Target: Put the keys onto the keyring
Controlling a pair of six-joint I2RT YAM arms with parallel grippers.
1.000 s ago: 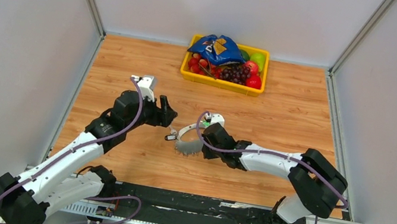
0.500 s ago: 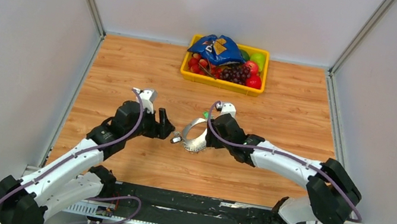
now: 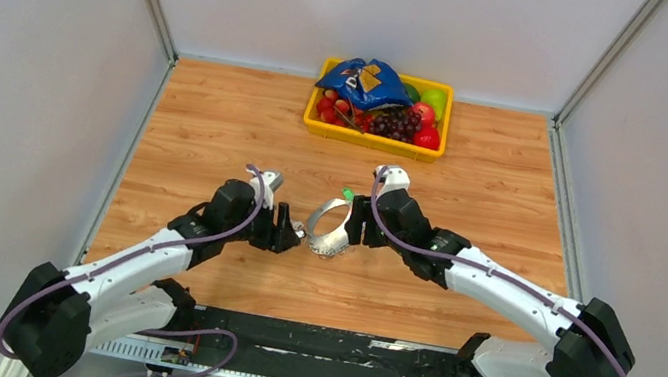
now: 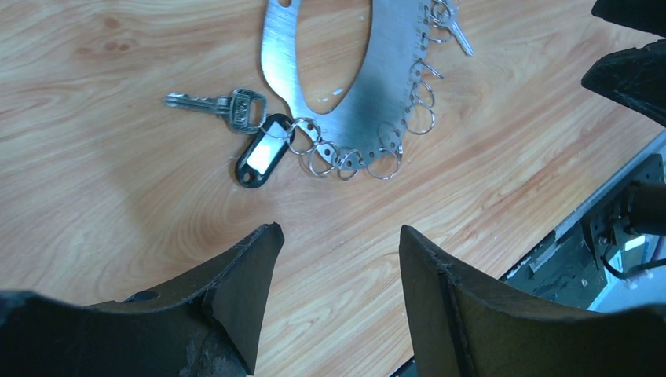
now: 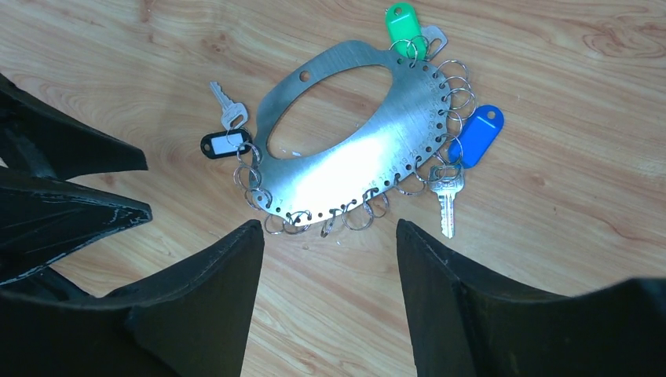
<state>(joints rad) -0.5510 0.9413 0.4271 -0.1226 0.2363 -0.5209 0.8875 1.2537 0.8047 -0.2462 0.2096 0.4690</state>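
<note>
The pale wood-grain bench (image 3: 221, 110) is filling the middle of the overhead frame, with a yellow plastic crate (image 3: 358, 138) of fruit sitting at upper centre. The left gripper (image 3: 287, 234) and right gripper (image 3: 355, 224) are facing each other at mid-frame, blunt black jaws standing released, grasping nothing. Between them the keyring (image 5: 345, 169), a flat brushed-steel oval plate fringed with thin wire loops, is lying on the wood. Small silver keys (image 5: 445, 196) are trailing off its edge beside a blue tag (image 5: 479, 135), a green tag (image 5: 402, 20) and a black tag (image 5: 224, 144).
</note>
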